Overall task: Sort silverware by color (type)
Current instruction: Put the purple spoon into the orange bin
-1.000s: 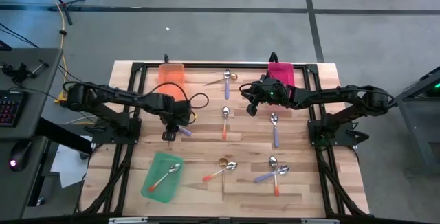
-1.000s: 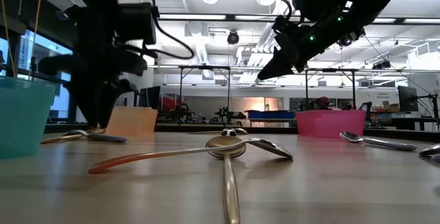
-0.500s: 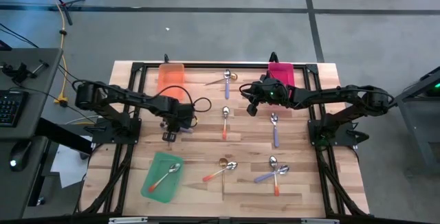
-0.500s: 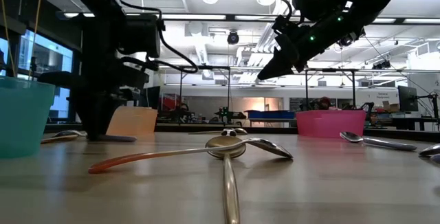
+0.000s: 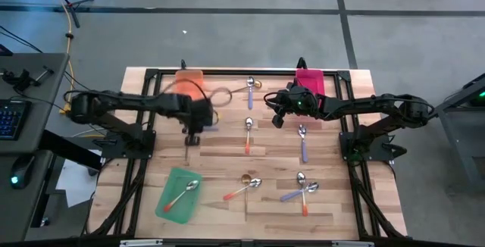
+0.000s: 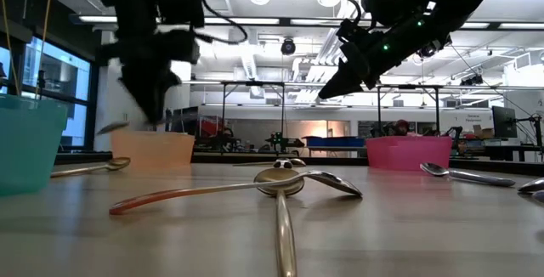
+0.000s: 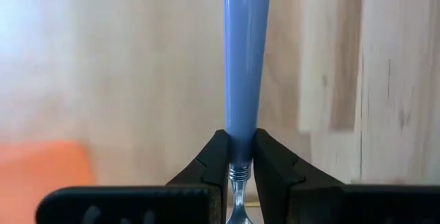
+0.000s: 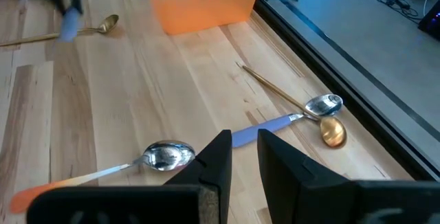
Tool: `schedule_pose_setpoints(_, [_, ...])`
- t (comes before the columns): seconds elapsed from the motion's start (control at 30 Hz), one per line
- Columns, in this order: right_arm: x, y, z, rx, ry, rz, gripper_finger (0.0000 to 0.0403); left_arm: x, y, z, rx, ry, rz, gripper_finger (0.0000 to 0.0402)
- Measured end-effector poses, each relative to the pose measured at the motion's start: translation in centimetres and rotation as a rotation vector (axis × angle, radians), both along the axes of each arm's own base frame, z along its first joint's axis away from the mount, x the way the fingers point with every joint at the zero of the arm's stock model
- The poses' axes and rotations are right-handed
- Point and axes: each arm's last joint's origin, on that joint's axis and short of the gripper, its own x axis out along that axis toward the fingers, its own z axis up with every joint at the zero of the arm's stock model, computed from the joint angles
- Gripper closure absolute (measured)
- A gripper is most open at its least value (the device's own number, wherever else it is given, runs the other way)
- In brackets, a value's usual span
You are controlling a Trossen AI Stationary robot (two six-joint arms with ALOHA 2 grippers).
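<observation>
My left gripper (image 5: pixel 194 129) hangs above the table just near of the orange tray (image 5: pixel 189 80) and is shut on a spoon with a purple-blue handle (image 7: pixel 245 59). My right gripper (image 8: pixel 244 159) is open and hovers over the far middle of the table (image 5: pixel 277 118), touching nothing. Below it lie a purple-blue-handled spoon (image 8: pixel 275 122), a gold spoon (image 8: pixel 330 131) and an orange-red-handled spoon (image 8: pixel 165 157). More spoons lie flat on the table in the middle (image 5: pixel 248 129) and near the near edge (image 5: pixel 246 182), (image 5: pixel 303 188). One spoon (image 5: pixel 183 195) lies in the green tray. My left gripper pinches the spoon between its two fingers at the lower end of the purple-blue handle (image 7: pixel 240 138), where the metal stem (image 7: pixel 237 176) begins. The fingers come from above, pointing down. The spoon is lifted clear of the table, and its handle sticks out past the fingertips.
The pink tray (image 5: pixel 309 80) stands at the far right and the green tray (image 5: pixel 170 205) near left. A gold spoon (image 6: pixel 85 168) lies on the table below the left arm. Black frame rails (image 5: pixel 144 141) run along both table sides.
My left gripper has risen from the table and moved toward the far edge and the orange tray, carrying the purple-blue-handled spoon, which lay on the table a second ago and now hangs clear. The arm blurs with speed. The right arm has kept still.
</observation>
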Motion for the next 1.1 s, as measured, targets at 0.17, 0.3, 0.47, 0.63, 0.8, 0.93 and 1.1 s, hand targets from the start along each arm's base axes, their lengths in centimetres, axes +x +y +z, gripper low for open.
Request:
schedule_pose_setpoints(0.17, [0.0, 0.0, 0.0, 0.001, 0.003, 0.0, 0.0345, -1.7, 3.6, 2.9, -0.017, -0.098, 0.303, 0.037])
schedule_pose_setpoints(0.3, [0.0, 0.0, 0.0, 0.001, 0.004, 0.0, 0.0345, -3.8, 6.9, 3.6, -0.016, -0.147, 0.53, 0.037])
schedule_pose_setpoints(0.47, [0.0, 0.0, -0.1, 0.002, 0.006, 0.0, 0.0345, -5.9, 10.4, 3.6, 0.007, -0.172, 0.7, 0.037])
schedule_pose_setpoints(0.63, [0.0, 0.0, -0.1, 0.002, 0.007, 0.0, 0.0345, -7.2, 13.2, 2.7, 0.012, -0.181, 0.818, 0.037])
schedule_pose_setpoints(0.8, [0.0, 0.0, -0.1, -0.015, 0.014, 0.01, 0.0345, -7.6, 15.3, 1.0, -0.039, -0.168, 0.861, 0.037])
schedule_pose_setpoints(0.93, [0.0, 0.0, -0.1, -0.023, 0.018, 0.014, 0.0345, -7.7, 16.5, -0.6, -0.074, -0.133, 0.88, 0.037])
schedule_pose_setpoints(1.1, [-0.1, -0.3, -0.1, -0.025, 0.019, 0.003, 0.0345, -7.8, 17.3, -2.2, -0.104, -0.084, 0.901, 0.037])
